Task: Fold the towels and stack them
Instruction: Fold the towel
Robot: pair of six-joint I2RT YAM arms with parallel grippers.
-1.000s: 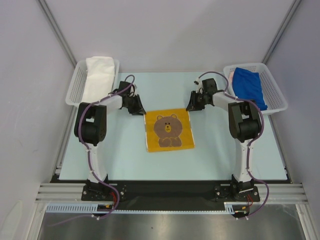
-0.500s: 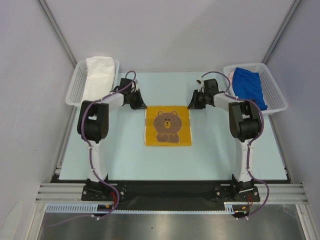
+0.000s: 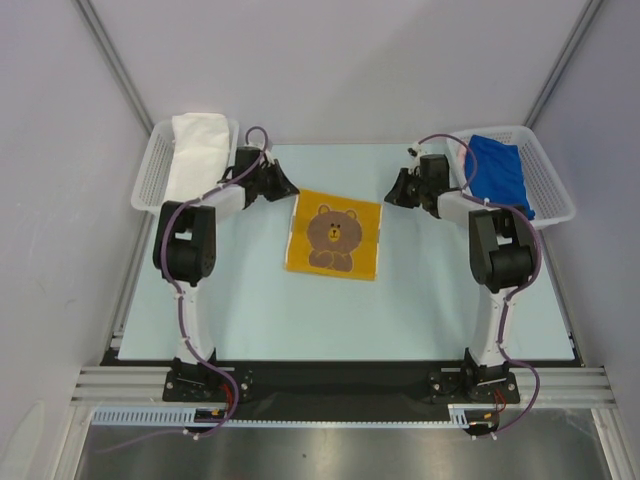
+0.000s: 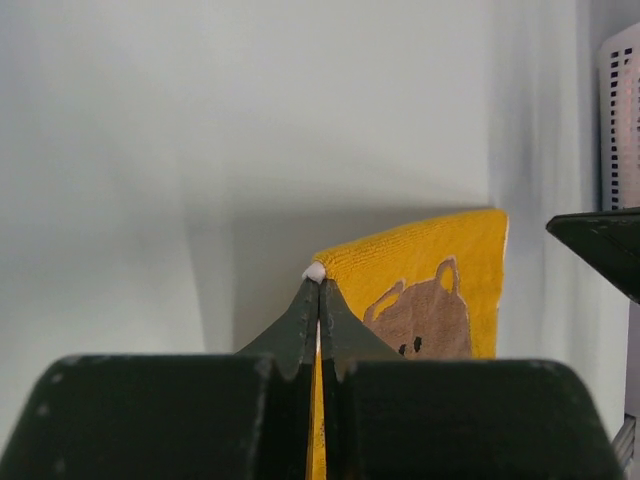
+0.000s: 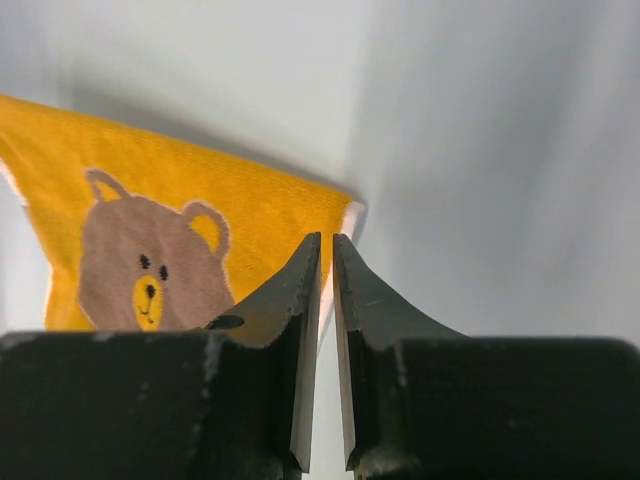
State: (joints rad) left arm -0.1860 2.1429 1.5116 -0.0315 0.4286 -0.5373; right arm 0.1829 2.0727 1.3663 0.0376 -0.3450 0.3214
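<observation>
My left tool [image 4: 319, 284] pinches a bear towel [image 3: 334, 233] corner, the corner mostly hidden; my right tool is closed on nothing, just off another corner.

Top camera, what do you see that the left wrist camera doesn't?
Only the top camera shows the folded white cloth towel and the crumpled blue cloth towel. Only the left wrist camera shows, close up, the left end effector pinched shut on a towel corner. Both show the yellow cloth towel with a brown bear and the pale table.
</observation>
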